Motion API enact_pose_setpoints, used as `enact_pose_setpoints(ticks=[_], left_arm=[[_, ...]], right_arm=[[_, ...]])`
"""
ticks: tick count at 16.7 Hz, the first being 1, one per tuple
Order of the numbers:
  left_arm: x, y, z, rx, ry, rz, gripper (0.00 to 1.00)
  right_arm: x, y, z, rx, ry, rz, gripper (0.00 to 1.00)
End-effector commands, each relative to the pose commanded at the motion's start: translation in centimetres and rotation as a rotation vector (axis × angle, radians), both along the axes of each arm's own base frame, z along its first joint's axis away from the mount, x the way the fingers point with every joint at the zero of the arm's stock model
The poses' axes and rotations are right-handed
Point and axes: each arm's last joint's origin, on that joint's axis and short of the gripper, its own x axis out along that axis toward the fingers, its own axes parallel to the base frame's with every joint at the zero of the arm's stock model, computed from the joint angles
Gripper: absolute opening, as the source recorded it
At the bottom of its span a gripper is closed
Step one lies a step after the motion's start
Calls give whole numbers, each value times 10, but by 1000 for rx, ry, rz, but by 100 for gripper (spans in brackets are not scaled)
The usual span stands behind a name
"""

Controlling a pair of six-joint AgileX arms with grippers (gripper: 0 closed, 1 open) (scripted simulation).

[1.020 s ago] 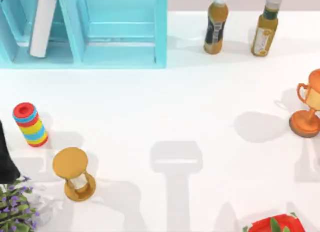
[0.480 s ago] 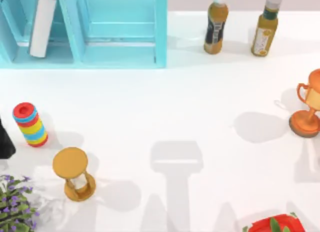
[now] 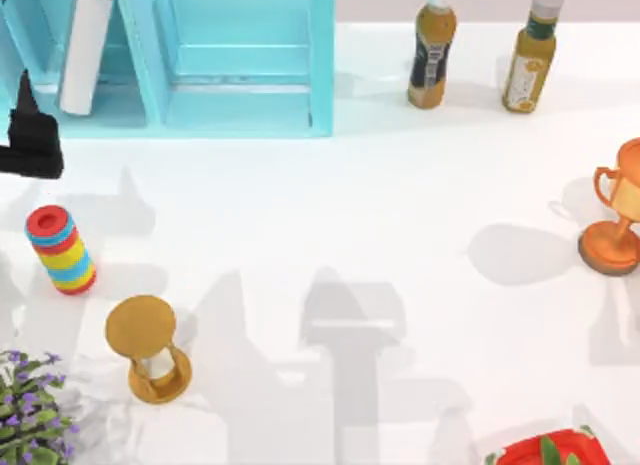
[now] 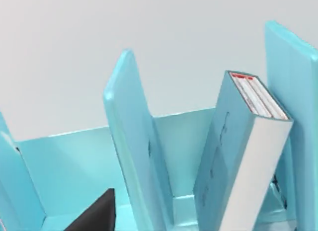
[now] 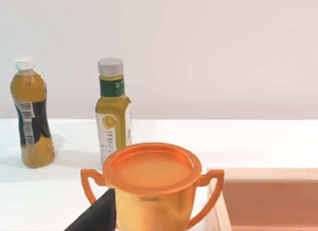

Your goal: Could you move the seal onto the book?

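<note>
Left end effector [image 3: 30,140]: black, located at 10 o'clock on the white bench [image 3: 330,215], just in front of the light-blue open shelf unit [image 3: 240,95]. Its opening state cannot be told in the top view or the left wrist view, where a dark part of it [image 4: 97,213] shows at the frame edge. The thick book with teal-blue cover and pale edges [image 3: 85,50] stands tilted on end inside a shelf compartment between two dividers at 11 o'clock. The left wrist view shows the book [image 4: 243,156] leaning, a red-and-white end face uppermost. At 9 o'clock stands a cylinder of red, blue and yellow rings [image 3: 60,250]. At 8 o'clock stands a golden-brown hourglass with round ends [image 3: 148,350], near a purple-flowered plant [image 3: 30,415]. At 1 o'clock stand two amber bottles, one white-capped [image 3: 432,50] and one grey-capped [image 3: 530,53], apart from each other. At 3 o'clock stands an orange two-handled trophy cup [image 3: 615,220]. Right end effector [image 5: 94,218]: close to the trophy cup [image 5: 154,186] in the right wrist view; its opening state cannot be told.
</note>
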Motion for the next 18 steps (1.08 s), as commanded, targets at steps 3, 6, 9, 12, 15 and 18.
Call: enact_pose_setpoints(ticks=[3,6,9,12,15,18], left_arm=[[50,-6,-23,60,34,3,100],[90,-13,-60,115,67,4,100],[115,-18,-98,159,90,4,100],[125,-21,-122,185,99,5,100],[127,-21,-128,192,102,5,100],[126,-19,-128,191,107,9,100]], right_arm=[[0,0,0,0,0,0,100],[0,0,0,0,0,0,100],[0,0,0,0,0,0,100],[0,0,0,0,0,0,100],[0,0,0,0,0,0,100],[0,0,0,0,0,0,100]])
